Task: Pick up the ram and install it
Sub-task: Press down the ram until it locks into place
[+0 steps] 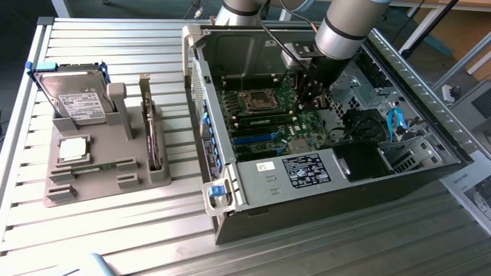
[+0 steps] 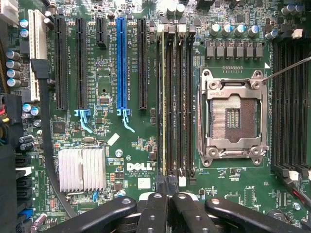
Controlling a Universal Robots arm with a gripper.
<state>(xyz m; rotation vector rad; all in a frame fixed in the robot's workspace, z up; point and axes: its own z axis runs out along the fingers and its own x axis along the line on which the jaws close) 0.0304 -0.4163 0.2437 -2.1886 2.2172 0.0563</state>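
The ram (image 2: pixel 163 97) is a thin green stick standing edge-up in one of the black memory slots beside the empty processor socket (image 2: pixel 233 116). In the exterior view the ram (image 1: pixel 265 121) is a green strip with dark chips on the motherboard inside the open computer case. My gripper (image 2: pixel 167 187) is shut, its two black fingers (image 2: pixel 154 204) pressed together over one end of that stick. I cannot tell whether they touch it. In the exterior view the gripper (image 1: pixel 312 102) reaches down into the case over the board.
A grey holder (image 1: pixel 57 192) at the exterior view's left carries a hard drive (image 1: pixel 73 98), a square silver processor chip (image 1: pixel 73 148), another green stick (image 1: pixel 96 168) and an upright expansion card (image 1: pixel 153 138). Case walls (image 1: pixel 201 86) and cables (image 1: pixel 395 123) ring the motherboard.
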